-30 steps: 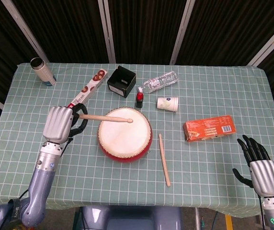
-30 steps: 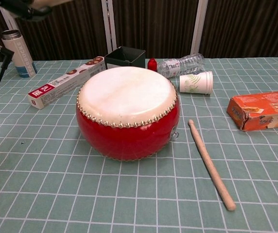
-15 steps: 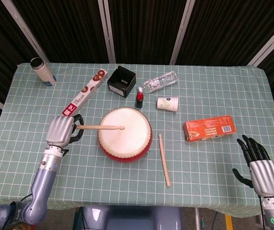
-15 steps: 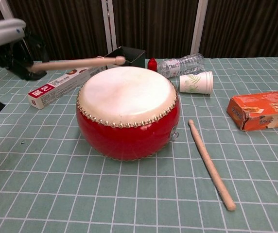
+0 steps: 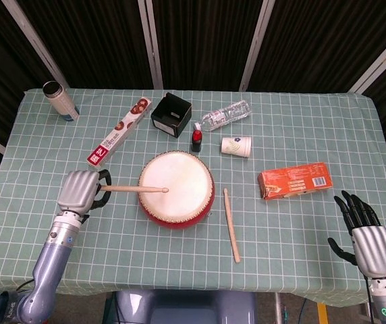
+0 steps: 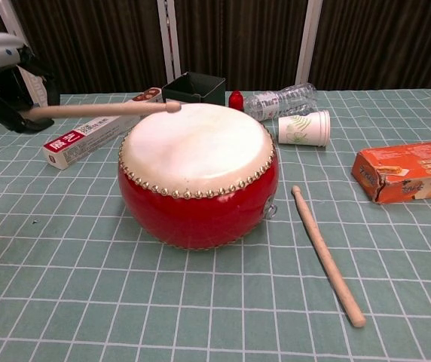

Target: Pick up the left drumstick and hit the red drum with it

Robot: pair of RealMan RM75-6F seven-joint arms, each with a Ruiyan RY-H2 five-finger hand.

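Note:
The red drum (image 5: 176,192) (image 6: 199,175) with a pale skin stands mid-table. My left hand (image 5: 79,190) (image 6: 4,83) is left of it and grips a wooden drumstick (image 5: 133,190) (image 6: 99,109). The stick lies nearly level, its tip over the left part of the drum skin; whether it touches the skin I cannot tell. A second drumstick (image 5: 231,225) (image 6: 327,254) lies on the cloth right of the drum. My right hand (image 5: 365,236) hovers at the table's right front corner, fingers spread, holding nothing.
Behind the drum lie a long red-and-white box (image 5: 119,131), a black box (image 5: 171,115), a small red bottle (image 5: 196,138), a plastic bottle (image 5: 225,115) and a paper cup (image 5: 236,146). An orange carton (image 5: 295,179) lies to the right, a flask (image 5: 59,100) at far left.
My left hand has come down and toward me with the drumstick; the stick's tip has swung lower over the drum's skin. The right hand has not moved.

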